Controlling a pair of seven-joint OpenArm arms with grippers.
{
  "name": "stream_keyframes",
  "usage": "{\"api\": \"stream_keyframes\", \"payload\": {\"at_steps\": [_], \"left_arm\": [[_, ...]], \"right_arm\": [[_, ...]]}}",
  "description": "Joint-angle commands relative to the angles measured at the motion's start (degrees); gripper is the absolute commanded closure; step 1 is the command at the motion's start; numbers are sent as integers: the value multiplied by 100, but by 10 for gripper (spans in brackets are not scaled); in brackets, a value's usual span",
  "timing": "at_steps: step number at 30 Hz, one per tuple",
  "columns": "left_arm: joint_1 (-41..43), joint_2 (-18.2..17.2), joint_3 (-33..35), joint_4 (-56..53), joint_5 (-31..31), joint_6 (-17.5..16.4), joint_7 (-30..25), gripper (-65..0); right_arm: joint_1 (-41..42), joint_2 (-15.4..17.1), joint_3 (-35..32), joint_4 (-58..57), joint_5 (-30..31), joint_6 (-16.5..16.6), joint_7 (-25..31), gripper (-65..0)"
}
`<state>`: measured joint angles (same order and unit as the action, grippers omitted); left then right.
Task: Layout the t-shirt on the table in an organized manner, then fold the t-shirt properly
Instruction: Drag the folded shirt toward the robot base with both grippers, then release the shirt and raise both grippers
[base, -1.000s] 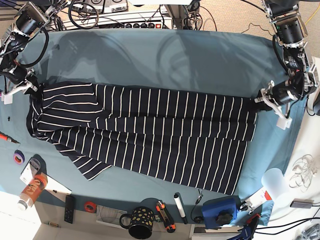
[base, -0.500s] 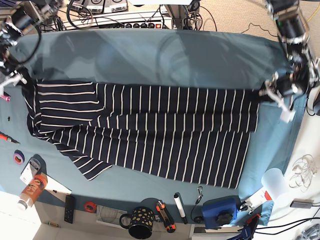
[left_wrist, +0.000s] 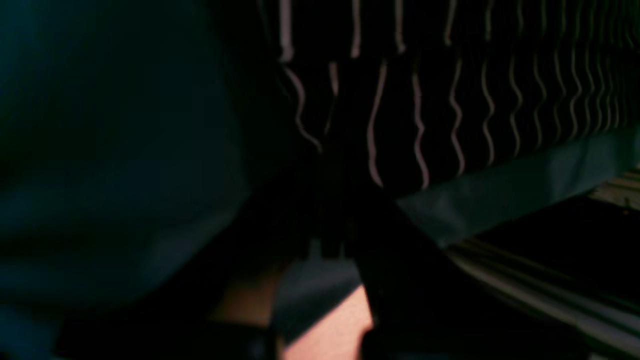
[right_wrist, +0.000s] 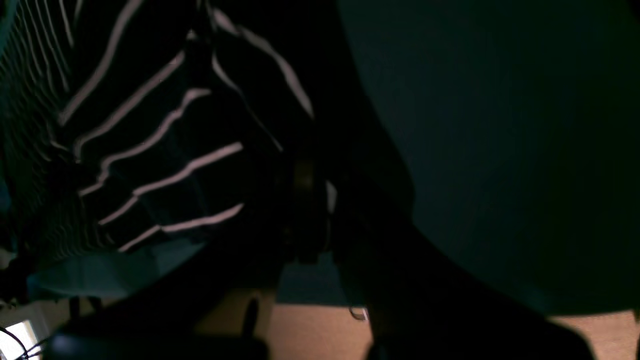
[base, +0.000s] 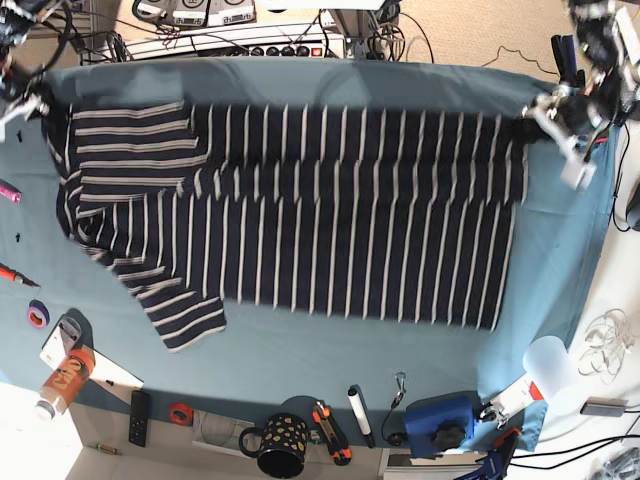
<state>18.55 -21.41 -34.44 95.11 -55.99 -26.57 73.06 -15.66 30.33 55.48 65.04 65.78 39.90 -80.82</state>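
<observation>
Two corners of the t-shirt (base: 330, 200) are pinched, one in each clenched claw, left claw (base: 537, 108) and right claw (base: 38, 100), so the held edge of the cloth is lifted above the tabletop (base: 330, 85).

The t-shirt (base: 330, 220) is soft, matt knit cloth, dark navy with thin white stripes that ripple where the fabric hangs slack in the wrist views. The worktop (base: 350, 95) wears a plain teal cloth, matt and mostly smooth, with faint creases. Along the near edge a mug (base: 277, 445) looks glossy and dark with pale dots, and a blue box (base: 440, 420) looks like smooth plastic.
</observation>
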Motion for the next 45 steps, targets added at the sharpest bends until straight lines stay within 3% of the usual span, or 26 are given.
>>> {"api": "stream_keyframes", "payload": {"at_steps": [1,7,10,32,33,35,37,41,45], "left_arm": [[68,-116,-144,118,20,-7,-20,0],[426,-116,-448,129,-129,-33,-22,0],[529,-116,-448,129,-273,-203,-20,0],[529,-116,-448,129,-20,-201,87,0],[527,-116,-448,129,-20,-201,85,-60],[527,-116,-448,129,-22,-199,83,-201],[525,-118,-448,129,-22,-199,85,-279],[527,-247,-448,129,-205,-195,90,-286],[522,-507,-450,140,-435,-175,173,-286]], "right_arm": [[-83,192,46,103,168,10,82,0],[-487,192,46,103,535,10,82,0],[-581,190,46,103,533,10,82,0],[-656,190,44,103,538,10,82,0],[-656,192,44,103,540,10,82,0],[-658,195,44,103,608,10,82,-79],[-658,205,44,103,728,10,82,-163],[-662,428,48,103,1130,10,82,-182],[-656,920,52,103,1436,10,82,-182]]}}
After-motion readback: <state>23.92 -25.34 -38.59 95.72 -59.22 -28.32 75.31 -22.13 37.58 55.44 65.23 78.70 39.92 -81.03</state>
